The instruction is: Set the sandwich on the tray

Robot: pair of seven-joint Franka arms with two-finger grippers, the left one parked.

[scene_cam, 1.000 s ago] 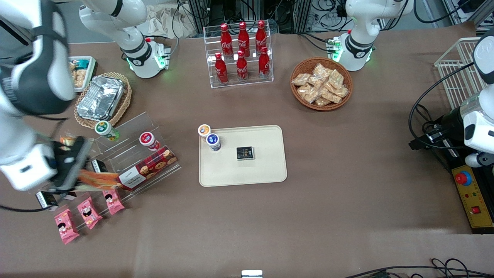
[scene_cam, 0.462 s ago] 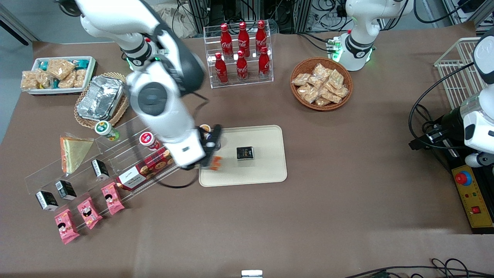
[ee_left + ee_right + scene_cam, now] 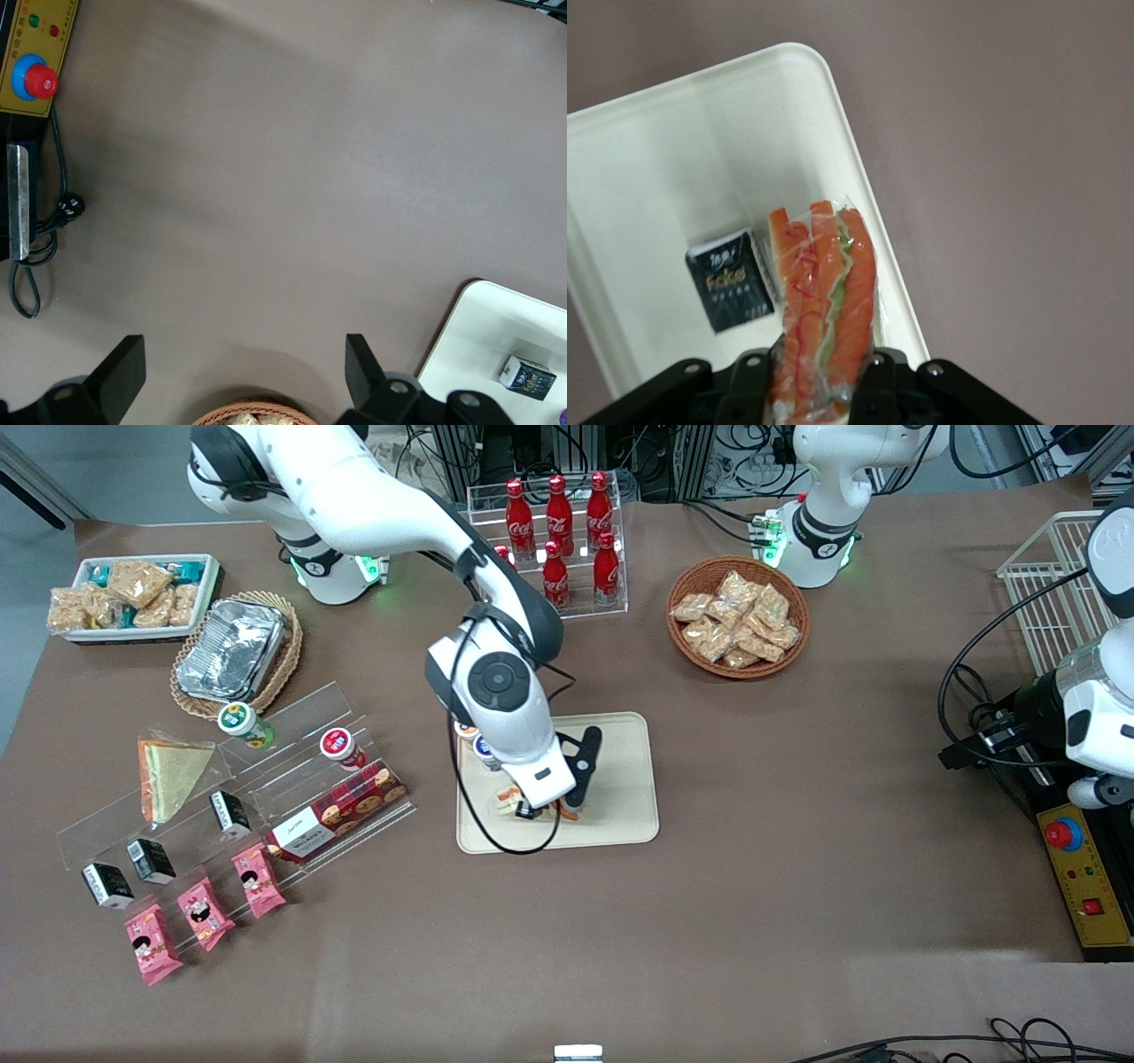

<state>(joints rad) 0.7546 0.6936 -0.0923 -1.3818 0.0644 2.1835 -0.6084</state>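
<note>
Jaws of the gripper (image 3: 819, 376) are clamping the sandwich (image 3: 824, 301), which is hanging over the tray (image 3: 647, 168) beside a small black packet (image 3: 729, 280). Releasing here is risking the wedge landing on that packet or tipping over the near rim.

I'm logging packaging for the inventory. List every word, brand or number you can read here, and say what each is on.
"Coca-Cola": on the red bottles in the clear rack.
"Foko", roughly; the letters are unclear: on the small black packet lying on the tray, beside the sandwich held in the gripper.
Cookie box, pink packets, small cups: print too small to read.
</note>
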